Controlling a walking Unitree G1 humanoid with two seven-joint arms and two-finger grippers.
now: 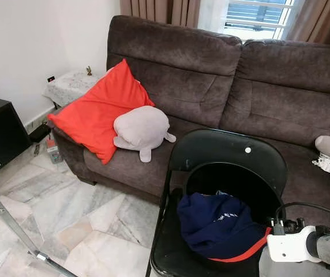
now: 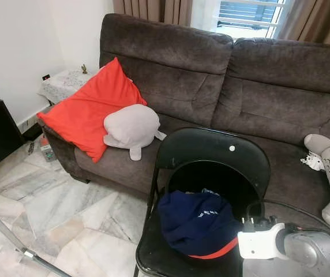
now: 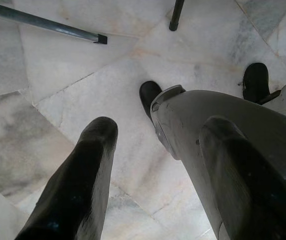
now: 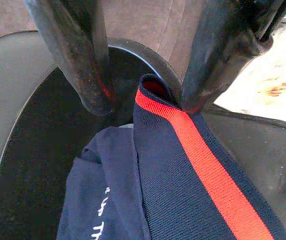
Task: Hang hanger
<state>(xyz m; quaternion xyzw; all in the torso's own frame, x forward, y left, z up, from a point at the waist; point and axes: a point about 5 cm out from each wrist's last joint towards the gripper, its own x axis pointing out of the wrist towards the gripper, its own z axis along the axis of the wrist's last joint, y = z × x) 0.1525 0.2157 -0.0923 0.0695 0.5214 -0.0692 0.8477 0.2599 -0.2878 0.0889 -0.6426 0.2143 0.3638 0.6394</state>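
Navy garment [image 4: 183,190], red-banded edge apparently between the right gripper's [image 4: 143,95] jaws.

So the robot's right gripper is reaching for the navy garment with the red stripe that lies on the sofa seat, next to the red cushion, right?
Not quite. The navy garment lies on the seat of the black folding chair in front of the sofa, not on the sofa itself; the left eye view shows this. The right gripper is indeed at its red-striped edge, and the red cushion stays on the sofa.
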